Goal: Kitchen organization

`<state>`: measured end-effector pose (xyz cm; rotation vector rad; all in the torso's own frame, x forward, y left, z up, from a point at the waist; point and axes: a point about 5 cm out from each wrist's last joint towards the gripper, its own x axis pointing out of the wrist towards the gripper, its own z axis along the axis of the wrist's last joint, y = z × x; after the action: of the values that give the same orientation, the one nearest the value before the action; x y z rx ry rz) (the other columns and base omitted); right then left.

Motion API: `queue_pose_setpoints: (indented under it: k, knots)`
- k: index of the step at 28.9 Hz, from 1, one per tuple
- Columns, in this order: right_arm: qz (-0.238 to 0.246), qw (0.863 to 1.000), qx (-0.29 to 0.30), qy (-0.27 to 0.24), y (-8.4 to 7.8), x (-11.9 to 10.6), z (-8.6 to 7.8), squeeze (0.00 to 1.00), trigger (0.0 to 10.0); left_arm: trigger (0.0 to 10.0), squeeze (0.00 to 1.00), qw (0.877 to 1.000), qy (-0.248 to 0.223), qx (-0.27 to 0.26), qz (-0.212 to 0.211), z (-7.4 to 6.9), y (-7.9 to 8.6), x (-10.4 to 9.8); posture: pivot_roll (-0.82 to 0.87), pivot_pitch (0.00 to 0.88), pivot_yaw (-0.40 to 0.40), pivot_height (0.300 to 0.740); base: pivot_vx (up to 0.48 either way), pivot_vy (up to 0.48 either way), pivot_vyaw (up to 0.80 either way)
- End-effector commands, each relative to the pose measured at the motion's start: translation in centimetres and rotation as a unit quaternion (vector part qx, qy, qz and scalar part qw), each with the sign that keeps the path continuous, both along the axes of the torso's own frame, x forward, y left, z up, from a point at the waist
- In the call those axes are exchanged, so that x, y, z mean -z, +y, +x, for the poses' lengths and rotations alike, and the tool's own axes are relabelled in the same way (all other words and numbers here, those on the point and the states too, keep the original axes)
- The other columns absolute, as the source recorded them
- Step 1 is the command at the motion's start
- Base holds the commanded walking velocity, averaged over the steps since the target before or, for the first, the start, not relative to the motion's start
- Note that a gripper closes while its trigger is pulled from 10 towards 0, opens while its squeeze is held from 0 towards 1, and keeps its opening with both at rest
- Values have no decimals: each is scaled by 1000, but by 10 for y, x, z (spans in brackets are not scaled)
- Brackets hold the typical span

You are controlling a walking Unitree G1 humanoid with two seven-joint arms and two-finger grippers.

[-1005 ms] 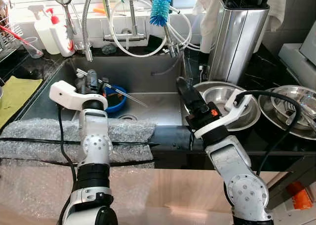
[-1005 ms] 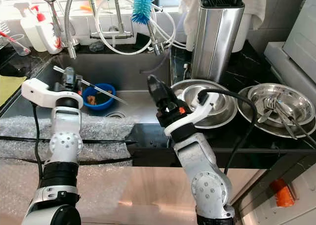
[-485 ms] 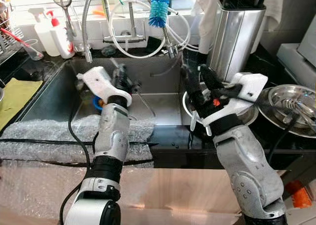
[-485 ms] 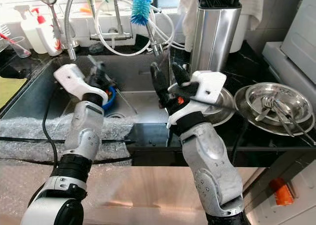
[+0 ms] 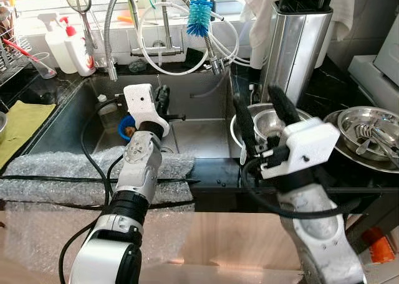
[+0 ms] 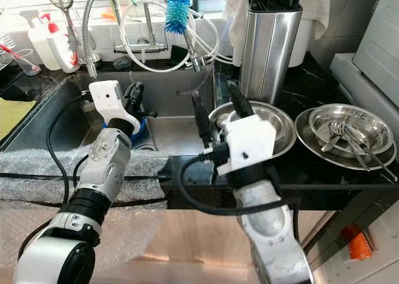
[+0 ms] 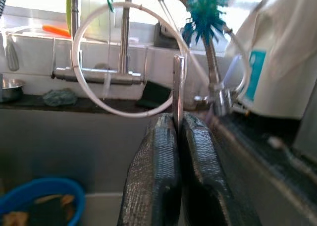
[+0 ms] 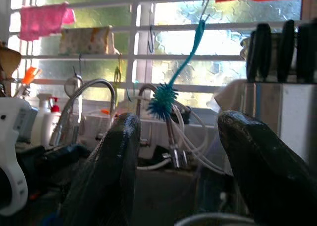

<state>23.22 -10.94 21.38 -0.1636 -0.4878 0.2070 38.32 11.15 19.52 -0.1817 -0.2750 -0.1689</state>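
two risks: thin utensil slipping, bowls knocked

head views: i see left gripper (image 5: 163, 103) over the sink (image 5: 206, 131); right gripper (image 5: 262, 113) spread wide, empty, just beside steel bowls (image 6: 274, 125), could clip them.
left wrist: fingers (image 7: 153, 176) pinch a metal utensil (image 7: 178, 87); narrow hold, may twist loose.

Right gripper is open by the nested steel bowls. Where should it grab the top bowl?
Take the near rim of the small top bowl, coming from above: one finger inside, one outside. The right gripper is open and the rim stands clear of the larger bowl.
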Motion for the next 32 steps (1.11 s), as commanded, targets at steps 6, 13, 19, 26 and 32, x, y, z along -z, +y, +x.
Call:
queue_pose_setpoints:
  k: [6, 13, 19, 26, 32]
  knots:
    - [-27, 997, 54, -39, -16, -1, -8, 0, 10000, 10000, 0, 998, 51, 11, 17, 12, -1, 5, -69, 2, 115, 740, 0, 0, 0]
    - [-20, 996, 76, -39, -20, 6, -15, 0, 10000, 10000, 0, 997, 70, 5, 29, 18, 3, 5, -74, 18, 119, 740, 0, 0, 0]
    - [-60, 992, 108, -29, -47, 6, -18, 0, 10000, 10000, 0, 992, 108, 7, 60, 23, 6, 9, -85, 43, 128, 740, 0, 0, 0]
    - [-45, 990, 130, -3, -60, 21, -17, 0, 10000, 10000, 0, 992, 114, 2, 60, 21, 14, 18, -77, 35, 128, 740, 0, 0, 0]
    - [-60, 986, 151, 16, -72, 40, -13, 0, 10000, 10000, 0, 992, 110, -3, 59, 20, 20, 19, -70, 24, 126, 740, 0, 0, 0]
